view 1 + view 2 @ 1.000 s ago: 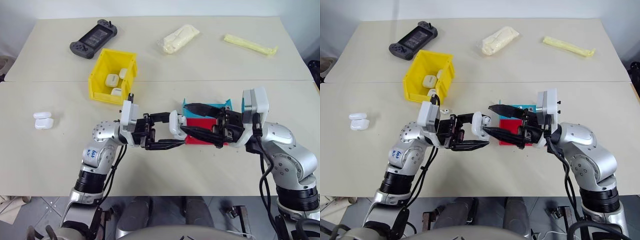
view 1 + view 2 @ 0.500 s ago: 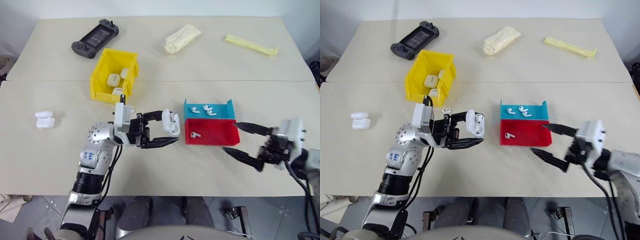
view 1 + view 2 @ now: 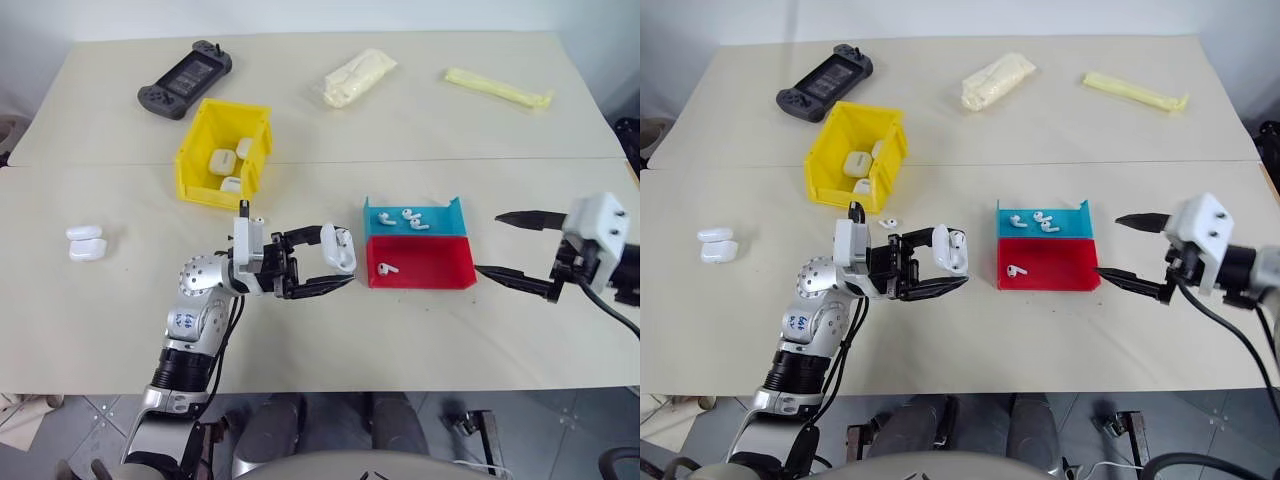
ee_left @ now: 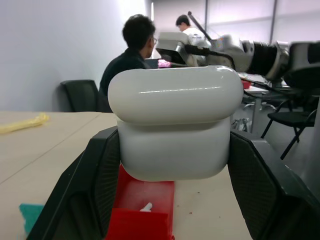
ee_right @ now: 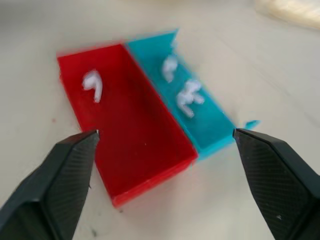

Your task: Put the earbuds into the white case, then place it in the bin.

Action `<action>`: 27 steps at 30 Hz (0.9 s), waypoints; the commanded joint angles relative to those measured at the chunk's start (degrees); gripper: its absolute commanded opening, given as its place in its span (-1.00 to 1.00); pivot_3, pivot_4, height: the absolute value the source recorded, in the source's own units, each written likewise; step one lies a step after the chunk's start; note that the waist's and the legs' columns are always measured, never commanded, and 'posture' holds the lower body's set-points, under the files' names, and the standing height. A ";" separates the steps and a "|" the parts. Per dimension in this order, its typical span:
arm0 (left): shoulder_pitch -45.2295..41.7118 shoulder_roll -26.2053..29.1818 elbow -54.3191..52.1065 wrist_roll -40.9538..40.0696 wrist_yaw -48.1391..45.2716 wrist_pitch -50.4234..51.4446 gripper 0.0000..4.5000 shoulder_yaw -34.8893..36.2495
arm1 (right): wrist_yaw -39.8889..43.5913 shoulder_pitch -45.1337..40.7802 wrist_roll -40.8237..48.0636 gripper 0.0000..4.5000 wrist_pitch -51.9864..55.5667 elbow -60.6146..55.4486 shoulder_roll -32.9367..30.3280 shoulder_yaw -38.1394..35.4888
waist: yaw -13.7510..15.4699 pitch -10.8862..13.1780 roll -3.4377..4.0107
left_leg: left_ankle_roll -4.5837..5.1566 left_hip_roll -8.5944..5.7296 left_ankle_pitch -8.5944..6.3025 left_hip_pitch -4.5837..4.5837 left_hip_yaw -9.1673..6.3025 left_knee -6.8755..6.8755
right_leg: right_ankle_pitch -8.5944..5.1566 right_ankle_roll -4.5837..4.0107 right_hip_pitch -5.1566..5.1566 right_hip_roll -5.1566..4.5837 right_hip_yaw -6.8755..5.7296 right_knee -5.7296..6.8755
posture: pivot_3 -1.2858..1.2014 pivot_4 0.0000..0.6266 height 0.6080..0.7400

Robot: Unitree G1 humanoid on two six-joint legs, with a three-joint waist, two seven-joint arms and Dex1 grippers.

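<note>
My left gripper (image 3: 340, 255) is shut on the white case (image 3: 338, 247), holding it well above the table, left of the trays. In the left wrist view the white case (image 4: 172, 120) sits between the two black fingers with its lid open. My right gripper (image 3: 490, 243) stands open and empty just right of the red tray (image 3: 425, 275). One of the earbuds (image 3: 388, 268) lies in the red tray, and several more earbuds (image 3: 408, 217) lie in the blue tray (image 3: 445, 214). Another earbud (image 3: 887, 220) lies on the table by the bin (image 3: 193, 150), which holds three white cases.
One more white case sits open at the table's left. At the back lie a black game controller (image 3: 185, 78), a cream bag (image 3: 358, 77) and a yellow strip (image 3: 498, 88). In the left wrist view, people (image 4: 132, 55) sit behind the table.
My right gripper has pulled away from the case and swung right, past the trays, its fingers spread wide. The left gripper keeps hold of the case in about the same place.
</note>
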 commanded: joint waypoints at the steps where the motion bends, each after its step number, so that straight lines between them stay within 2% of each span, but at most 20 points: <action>1: 0.51 -0.81 -1.84 0.68 1.90 -1.37 0.25 -0.57 | 3.12 -14.84 -3.00 0.99 5.43 5.07 1.69 9.85 | -0.11 0.01 -0.01 | 0.01 -0.02 0.00 0.00 0.05 0.02 | 0.01 0.01 -0.01 -0.02 0.02 0.00 | 0.03 -0.52 1.00; 3: 0.64 -1.12 -1.94 0.86 2.41 -1.61 0.25 -0.83 | 5.05 -22.46 -6.51 0.99 8.08 9.00 3.11 15.98 | -0.16 0.01 -0.01 | 0.01 -0.02 0.00 -0.04 0.07 0.03 | 0.06 0.08 -0.01 -0.03 0.03 -0.10 | 0.03 -0.52 1.00; 6: 0.54 -1.27 -1.80 1.25 2.89 -1.70 0.25 -1.28 | 7.39 -30.36 -12.42 0.99 5.81 15.67 5.93 23.07 | -0.03 0.02 -0.01 | 0.01 0.02 0.00 -0.06 -0.01 -0.03 | 0.06 0.06 -0.03 0.00 -0.04 -0.09 | 0.03 -0.52 1.00; 11: 0.26 -1.36 -1.86 1.71 3.53 -2.15 0.25 -1.69 | 10.02 -37.04 -19.68 0.99 -0.59 24.20 9.34 29.25 | -0.09 0.02 -0.01 | 0.03 -0.09 -0.01 -0.16 -0.03 -0.01 | 0.09 0.06 -0.07 -0.06 -0.04 0.00 | 0.03 -0.52 1.00; 14: 0.44 -1.27 -2.15 1.98 3.96 -2.54 0.25 -1.72 | 11.07 -38.91 -22.03 0.61 -2.94 27.29 11.28 30.99 | -0.24 0.02 -0.01 | 0.04 -0.08 -0.02 -0.17 -0.02 -0.03 | 0.09 0.06 -0.13 -0.05 -0.04 0.01 | 0.03 -0.52 1.00; 20: 1.52 -1.29 -2.71 2.15 4.79 -3.17 0.25 -1.92 | 10.80 -40.50 -25.35 -0.28 -7.26 32.26 14.32 30.95 | -0.37 0.01 -0.01 | 0.03 -0.04 -0.01 -0.17 0.02 0.04 | 0.09 0.06 -0.16 -0.02 -0.03 0.12 | 0.03 -0.52 1.00; 27: 2.04 -1.41 -2.99 2.09 5.44 -3.37 0.25 -2.44 | 12.34 -41.64 -27.70 -0.28 -10.71 36.06 15.72 31.31 | -0.38 0.01 0.00 | 0.02 -0.05 -0.01 -0.17 0.04 0.04 | 0.09 0.05 -0.21 -0.03 -0.01 0.19 | 0.03 -0.52 1.00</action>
